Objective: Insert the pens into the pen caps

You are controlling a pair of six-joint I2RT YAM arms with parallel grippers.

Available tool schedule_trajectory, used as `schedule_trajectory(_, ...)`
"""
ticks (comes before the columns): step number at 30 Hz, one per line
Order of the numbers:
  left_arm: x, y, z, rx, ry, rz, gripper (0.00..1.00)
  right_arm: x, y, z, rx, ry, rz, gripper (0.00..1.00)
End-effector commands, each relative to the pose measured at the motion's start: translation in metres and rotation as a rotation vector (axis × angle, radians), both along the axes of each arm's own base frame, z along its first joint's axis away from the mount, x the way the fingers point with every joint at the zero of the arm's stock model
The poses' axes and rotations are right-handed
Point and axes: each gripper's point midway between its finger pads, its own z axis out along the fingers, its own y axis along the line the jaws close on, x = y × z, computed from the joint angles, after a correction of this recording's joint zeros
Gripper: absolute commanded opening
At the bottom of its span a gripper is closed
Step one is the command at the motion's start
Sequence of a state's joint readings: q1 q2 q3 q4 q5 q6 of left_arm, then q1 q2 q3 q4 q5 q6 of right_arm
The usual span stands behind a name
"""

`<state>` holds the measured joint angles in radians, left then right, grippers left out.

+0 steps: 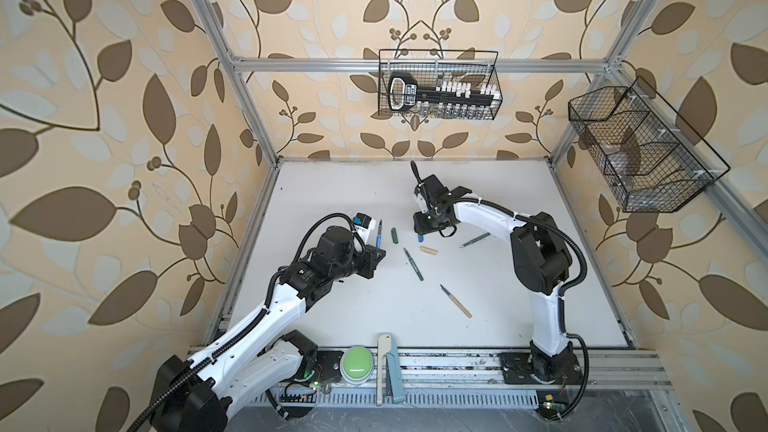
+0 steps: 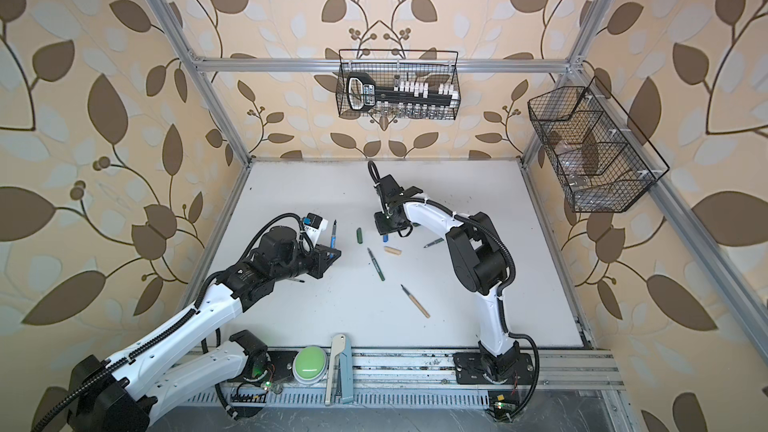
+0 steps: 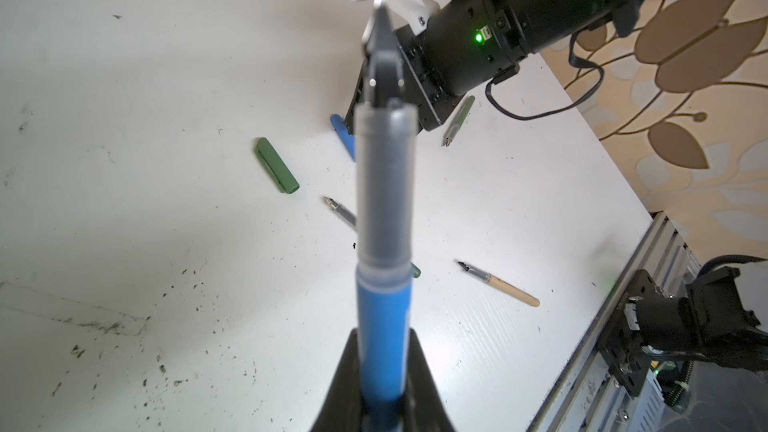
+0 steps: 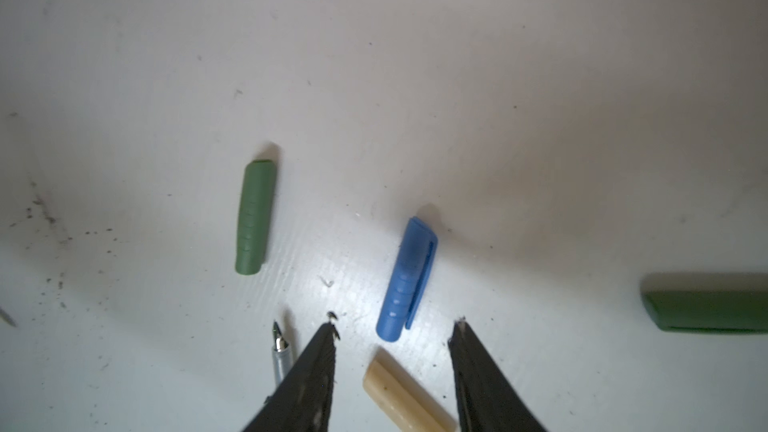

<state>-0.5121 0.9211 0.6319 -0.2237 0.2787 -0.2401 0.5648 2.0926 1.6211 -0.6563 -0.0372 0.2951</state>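
1. Our left hand (image 3: 382, 336) is clenched on the blue pen (image 1: 379, 236). It grips the blue barrel, and the grey section and dark tip point away from it, above the counter (image 1: 332, 184).
2. Our right hand (image 4: 395, 326) is released, its fingers spread low over the counter. The near end of the blue cap (image 4: 407, 280) lies between the fingertips, touching neither. The tan cap (image 4: 399, 396) lies between the fingers just behind it.
3. A green cap (image 1: 393, 234) lies alone on the counter between the two hands, near the blue cap.
4. Three pens lie uncapped on the counter. The green pen (image 1: 413, 263) is near the middle, the second green pen (image 1: 475, 239) is beside the right arm (image 1: 490, 218), and the tan pen (image 1: 456, 301) lies nearer the front edge.
5. We see dark print on the tan pen's grey section and a pale label on the black tool (image 1: 405, 88) in the wire basket (image 1: 436, 51) on the back wall. Both are too small to read.
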Motion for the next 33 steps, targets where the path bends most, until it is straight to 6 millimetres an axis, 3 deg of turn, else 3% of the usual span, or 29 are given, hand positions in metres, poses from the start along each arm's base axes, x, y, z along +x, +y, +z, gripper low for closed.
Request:
schedule_trajectory(1,-0.001,-0.003,0.006,0.002,-0.044,-0.020,0.02,-0.003,-0.005,-0.023,-0.064,0.051,-0.021,0.48)
schedule_trajectory(14,0.001,-0.004,0.005,0.002,-0.040,-0.022,0.02,0.010,-0.002,-0.044,-0.174,0.048,-0.013,0.47)
schedule_trajectory(22,0.003,-0.001,0.005,0.022,-0.045,-0.005,0.02,0.004,-0.010,-0.050,-0.279,0.048,0.008,0.43)
schedule_trajectory(33,0.004,-0.003,0.006,0.017,-0.048,-0.012,0.01,-0.010,-0.004,-0.064,-0.265,0.094,0.046,0.32)
